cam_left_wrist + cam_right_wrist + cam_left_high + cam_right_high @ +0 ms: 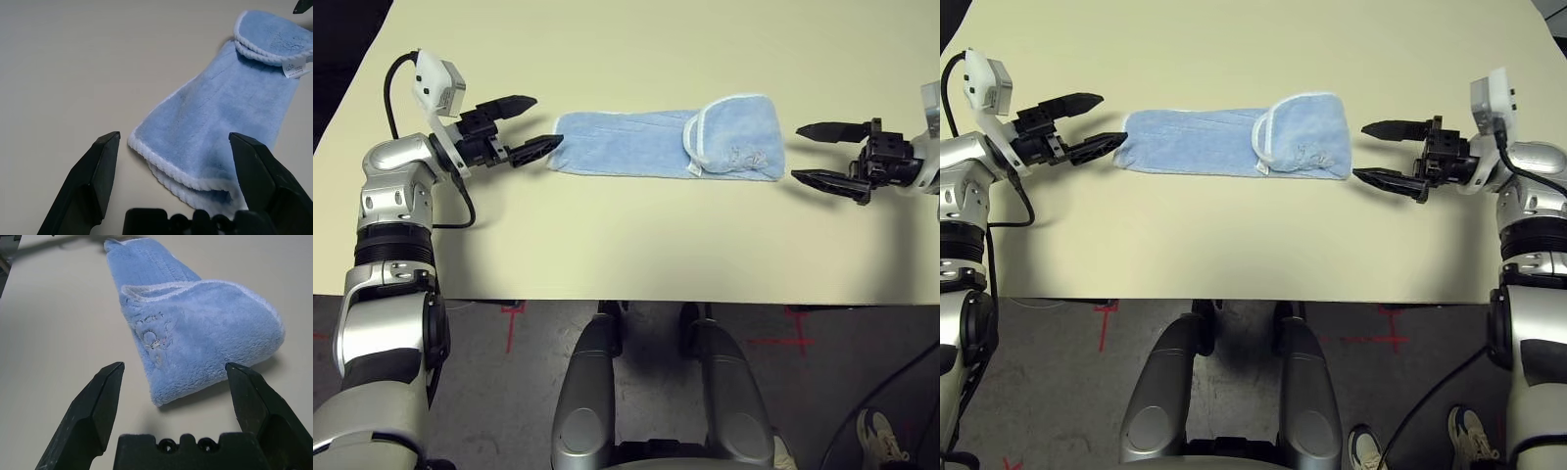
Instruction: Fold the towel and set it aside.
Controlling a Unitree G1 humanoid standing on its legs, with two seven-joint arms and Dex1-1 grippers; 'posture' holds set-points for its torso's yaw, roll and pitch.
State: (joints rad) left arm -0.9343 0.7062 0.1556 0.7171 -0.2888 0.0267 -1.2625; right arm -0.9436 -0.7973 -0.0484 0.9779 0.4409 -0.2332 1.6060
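Observation:
The light blue towel (pixel 636 145) lies on the beige table (pixel 626 245) as a long strip running left to right. Its right end is folded back over itself into a thicker flap (pixel 1307 132) with a whitish border. My left gripper (pixel 546 121) is open at the strip's left end, and in the left wrist view that end of the towel (pixel 220 112) lies between the fingers (pixel 93 176). My right gripper (pixel 796 153) is open just off the folded right end. In the right wrist view the towel (pixel 195 328) sits a little beyond its fingertips. Neither gripper holds anything.
The table's front edge (pixel 626 299) runs across the middle of the eye views. Below it is grey floor with red tape crosses (pixel 1391 338). A person's shoes (pixel 1469 431) show at the lower right. A black cable (pixel 460 196) loops off my left wrist.

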